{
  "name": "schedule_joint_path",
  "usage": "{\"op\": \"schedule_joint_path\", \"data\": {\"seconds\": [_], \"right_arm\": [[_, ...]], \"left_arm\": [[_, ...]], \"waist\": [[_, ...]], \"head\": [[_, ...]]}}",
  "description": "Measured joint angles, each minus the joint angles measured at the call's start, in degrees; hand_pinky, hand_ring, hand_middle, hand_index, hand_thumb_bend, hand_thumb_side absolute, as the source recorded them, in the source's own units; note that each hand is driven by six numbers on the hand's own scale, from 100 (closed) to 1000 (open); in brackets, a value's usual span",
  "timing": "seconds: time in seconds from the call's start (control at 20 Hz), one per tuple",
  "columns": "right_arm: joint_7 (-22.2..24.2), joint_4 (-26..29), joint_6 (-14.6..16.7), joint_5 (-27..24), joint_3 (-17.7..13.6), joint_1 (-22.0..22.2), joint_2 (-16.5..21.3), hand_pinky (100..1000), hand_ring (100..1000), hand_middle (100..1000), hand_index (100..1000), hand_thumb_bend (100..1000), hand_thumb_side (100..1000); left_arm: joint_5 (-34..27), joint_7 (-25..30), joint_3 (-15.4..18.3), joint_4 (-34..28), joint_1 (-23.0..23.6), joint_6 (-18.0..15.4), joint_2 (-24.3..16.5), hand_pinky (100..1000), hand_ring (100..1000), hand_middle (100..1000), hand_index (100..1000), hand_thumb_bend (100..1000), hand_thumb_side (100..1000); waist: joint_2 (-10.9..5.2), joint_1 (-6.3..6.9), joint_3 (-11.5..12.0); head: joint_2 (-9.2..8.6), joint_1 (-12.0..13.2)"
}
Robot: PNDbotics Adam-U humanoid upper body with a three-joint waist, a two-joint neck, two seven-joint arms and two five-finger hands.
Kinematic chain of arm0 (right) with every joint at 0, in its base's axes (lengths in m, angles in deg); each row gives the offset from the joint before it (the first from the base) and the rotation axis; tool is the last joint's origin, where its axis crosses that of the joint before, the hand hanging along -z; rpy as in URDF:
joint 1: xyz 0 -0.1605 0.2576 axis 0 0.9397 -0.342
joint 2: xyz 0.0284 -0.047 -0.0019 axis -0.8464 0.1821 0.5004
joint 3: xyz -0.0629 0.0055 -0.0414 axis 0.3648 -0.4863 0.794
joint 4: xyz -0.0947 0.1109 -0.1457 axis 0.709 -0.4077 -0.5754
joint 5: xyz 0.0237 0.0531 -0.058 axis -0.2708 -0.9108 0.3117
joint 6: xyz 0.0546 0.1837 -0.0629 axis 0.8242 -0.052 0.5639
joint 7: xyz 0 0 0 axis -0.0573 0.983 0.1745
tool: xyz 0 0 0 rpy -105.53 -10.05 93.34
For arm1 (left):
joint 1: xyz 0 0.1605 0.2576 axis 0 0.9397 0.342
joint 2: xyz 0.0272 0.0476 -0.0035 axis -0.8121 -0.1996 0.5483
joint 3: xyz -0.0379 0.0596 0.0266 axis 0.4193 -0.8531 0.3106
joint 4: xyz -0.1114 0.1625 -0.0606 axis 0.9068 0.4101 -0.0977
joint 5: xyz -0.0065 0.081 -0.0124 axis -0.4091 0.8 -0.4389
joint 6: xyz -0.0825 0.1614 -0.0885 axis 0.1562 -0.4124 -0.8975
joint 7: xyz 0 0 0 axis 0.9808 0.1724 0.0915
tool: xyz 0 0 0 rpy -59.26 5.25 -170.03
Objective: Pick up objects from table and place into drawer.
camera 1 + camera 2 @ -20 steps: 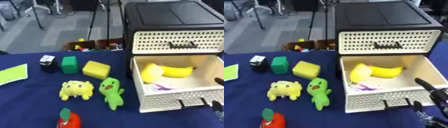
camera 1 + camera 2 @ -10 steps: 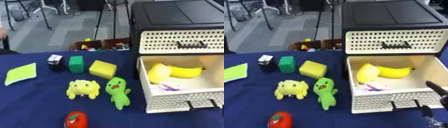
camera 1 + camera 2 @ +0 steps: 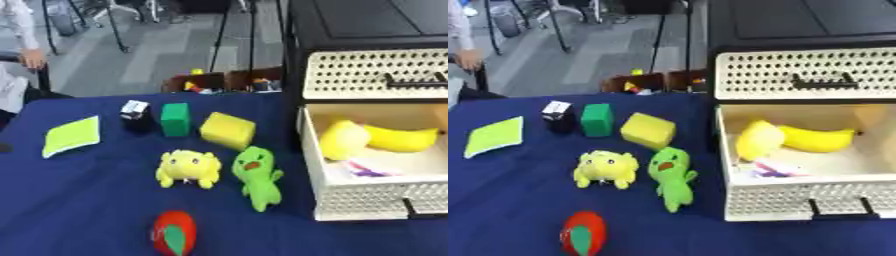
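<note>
The cream perforated drawer (image 3: 798, 200) stands pulled out at the right, holding a banana (image 3: 815, 140), a round yellow thing (image 3: 756, 141) and a small pink and white item (image 3: 772, 169). On the blue cloth lie a green plush (image 3: 256, 176), a yellow plush (image 3: 188, 168), a red strawberry-like toy (image 3: 172, 233), a yellow sponge block (image 3: 227, 130), a green block (image 3: 175, 119), a black and white cube (image 3: 135, 110) and a lime flat sheet (image 3: 70, 135). Only the left hand's dark tip shows, at the left edge of the left eye view.
A black cabinet (image 3: 367, 30) with a shut cream upper drawer (image 3: 798, 75) rises behind the open one. Small boxes of coloured things (image 3: 223, 82) sit at the table's far edge. A person's sleeve and hand (image 3: 22, 35) show at the far left, off the table.
The whole picture has shifted, so the camera has moved left. The right hand, seen at the lower right beside the drawer front earlier, has left the views. The red toy has rolled over; the other objects lie as before.
</note>
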Motion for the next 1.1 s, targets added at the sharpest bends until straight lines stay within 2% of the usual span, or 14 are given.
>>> {"op": "schedule_joint_path", "data": {"seconds": [0.25, 0.3, 0.55, 0.8, 1.0, 1.1], "right_arm": [[4.08, -0.02, 4.08, -7.4, -1.61, -1.33, -0.49, 303, 467, 382, 818, 100, 678], [4.75, -0.03, 4.75, -8.36, -1.71, -1.51, -0.69, 325, 484, 406, 820, 100, 689], [6.12, -0.1, 6.12, -10.47, -1.47, -2.58, -1.23, 365, 511, 440, 808, 100, 662], [6.27, -0.11, 6.27, -12.37, -1.35, -3.34, -1.66, 422, 545, 461, 804, 100, 668], [6.32, -0.11, 6.32, -14.9, -1.19, -4.49, -2.15, 437, 554, 464, 781, 100, 664], [6.33, -0.11, 6.33, -16.36, -1.14, -4.64, -2.56, 438, 551, 463, 784, 100, 665]], "left_arm": [[6.42, -2.8, 0.96, 0.0, -1.61, 4.34, -6.04, 529, 778, 759, 928, 260, 719], [7.78, -2.78, 0.99, 0.0, -1.84, 5.57, -7.48, 541, 791, 773, 940, 300, 731], [13.88, 1.04, 0.66, 0.0, -2.65, 11.58, -15.29, 598, 841, 825, 976, 336, 776], [18.3, 13.06, -2.28, 0.0, -4.08, 14.65, -23.39, 638, 867, 856, 988, 292, 796], [19.31, 24.69, -4.88, 0.37, -5.89, 14.69, -27.8, 666, 884, 874, 1000, 250, 826], [19.2, 29.99, -6.16, 1.44, -6.86, 14.02, -29.84, 688, 896, 913, 1000, 278, 866]], "waist": [[-0.76, 0.7, 0.21], [-0.8, 0.81, 0.21], [-1.4, 0.99, -0.02], [-2.65, 1.19, -0.61], [-3.96, 1.14, -0.94], [-4.62, 1.14, -1.07]], "head": [[1.48, 0.29], [1.87, 0.22], [4.14, -0.38], [6.97, -1.41], [9.36, -2.11], [10.38, -2.27]]}}
